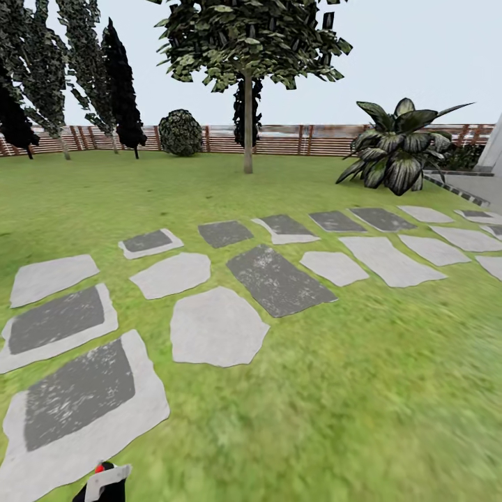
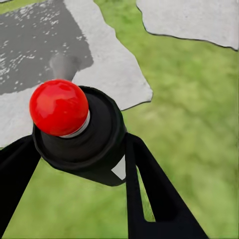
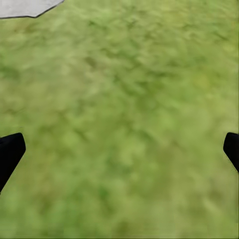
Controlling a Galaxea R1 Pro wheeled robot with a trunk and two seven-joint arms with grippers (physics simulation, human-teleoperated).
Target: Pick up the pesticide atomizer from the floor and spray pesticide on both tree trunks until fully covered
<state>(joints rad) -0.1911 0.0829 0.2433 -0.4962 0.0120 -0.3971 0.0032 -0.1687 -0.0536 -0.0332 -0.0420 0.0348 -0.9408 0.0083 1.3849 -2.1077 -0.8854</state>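
atomizer (image 2: 79,132) clamped in left end effector (image 2: 74,164), above grass (image 2: 189,129).

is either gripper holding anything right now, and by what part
The left gripper holds the pesticide atomizer by its black body just below the red top. The right gripper is open over grass, holding nothing.

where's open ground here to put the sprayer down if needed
Widest bare patch: grass to the right of the stepping stones. More open lawn lies between the stones and the tree. The right pincer hangs open over plain grass. The atomizer sits in the left pincer.
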